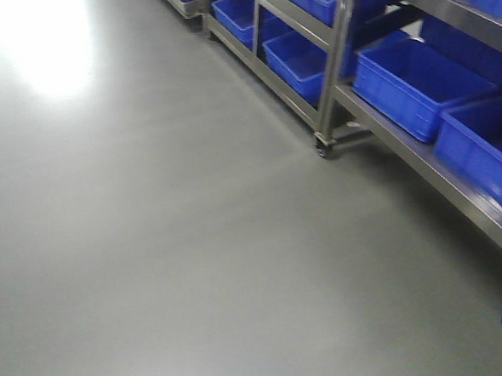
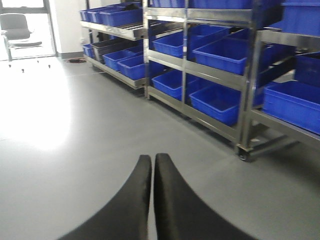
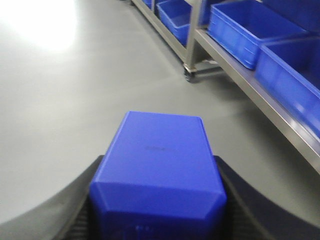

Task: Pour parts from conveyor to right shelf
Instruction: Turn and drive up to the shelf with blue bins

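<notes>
Right wrist-mounted view: the right gripper (image 3: 158,160) is clamped on the blue block (image 3: 157,150), one black finger pressed against each side. The block's smooth upper face points forward over the grey floor (image 3: 75,100). The steel-framed shelf (image 3: 240,75) runs along the right edge of the picture and is well apart from the block; large blue tubs (image 3: 250,25) sit on its lower tier.

Left wrist-mounted view: the left gripper (image 2: 152,159) has its two dark fingers brought together with nothing between them, above bare floor (image 2: 75,165). The shelf (image 2: 185,65) stands ahead and to the right, with rows of tubs (image 2: 220,102) on several tiers. A chair (image 2: 17,27) stands far back at the left, beside a bright patch of glare.

Exterior front-facing view: the floor (image 1: 146,233) fills most of the frame. The shelf (image 1: 330,82) crosses the upper right corner and rests on a caster (image 1: 323,145). Its tubs (image 1: 411,83) sit side by side on the lower rails.
</notes>
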Tool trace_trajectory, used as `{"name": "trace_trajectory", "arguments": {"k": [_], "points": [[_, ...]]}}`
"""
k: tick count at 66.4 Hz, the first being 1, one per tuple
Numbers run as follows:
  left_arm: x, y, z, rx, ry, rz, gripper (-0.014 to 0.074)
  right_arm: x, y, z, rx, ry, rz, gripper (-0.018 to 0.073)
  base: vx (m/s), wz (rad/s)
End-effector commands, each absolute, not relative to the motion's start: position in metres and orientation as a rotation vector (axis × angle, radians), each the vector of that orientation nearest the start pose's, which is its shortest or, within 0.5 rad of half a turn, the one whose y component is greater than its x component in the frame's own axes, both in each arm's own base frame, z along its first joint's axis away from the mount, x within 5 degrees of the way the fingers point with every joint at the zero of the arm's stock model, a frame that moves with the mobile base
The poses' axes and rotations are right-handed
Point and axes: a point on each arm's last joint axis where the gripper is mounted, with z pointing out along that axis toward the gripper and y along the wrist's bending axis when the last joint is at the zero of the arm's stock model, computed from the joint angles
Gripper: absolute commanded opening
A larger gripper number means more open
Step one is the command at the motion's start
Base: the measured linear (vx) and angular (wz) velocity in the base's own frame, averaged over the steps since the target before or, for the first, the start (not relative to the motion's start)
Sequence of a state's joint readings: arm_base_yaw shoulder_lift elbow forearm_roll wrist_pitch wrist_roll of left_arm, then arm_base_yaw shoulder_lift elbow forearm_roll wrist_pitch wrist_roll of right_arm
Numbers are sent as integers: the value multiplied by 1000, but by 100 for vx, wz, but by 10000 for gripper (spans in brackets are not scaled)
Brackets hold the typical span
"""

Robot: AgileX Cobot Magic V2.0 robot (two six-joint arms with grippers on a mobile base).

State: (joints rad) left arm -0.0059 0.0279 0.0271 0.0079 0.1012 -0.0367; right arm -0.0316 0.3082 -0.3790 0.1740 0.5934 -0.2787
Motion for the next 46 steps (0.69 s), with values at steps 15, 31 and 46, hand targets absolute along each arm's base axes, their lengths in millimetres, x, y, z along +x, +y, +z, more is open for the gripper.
{"name": "trace_trajectory", "arguments": {"k": [15, 31, 46], "points": [[60, 0, 206, -33, 1559, -38, -6, 73, 6, 283, -151, 1900, -26, -4, 62, 34], [60, 0, 206, -33, 1559, -38, -6, 73, 6, 283, -151, 1900, -26, -4, 67, 24], [60, 0, 206, -33, 1559, -38, -6, 73, 6, 283, -151, 1900, -26, -4, 70, 18]]}}
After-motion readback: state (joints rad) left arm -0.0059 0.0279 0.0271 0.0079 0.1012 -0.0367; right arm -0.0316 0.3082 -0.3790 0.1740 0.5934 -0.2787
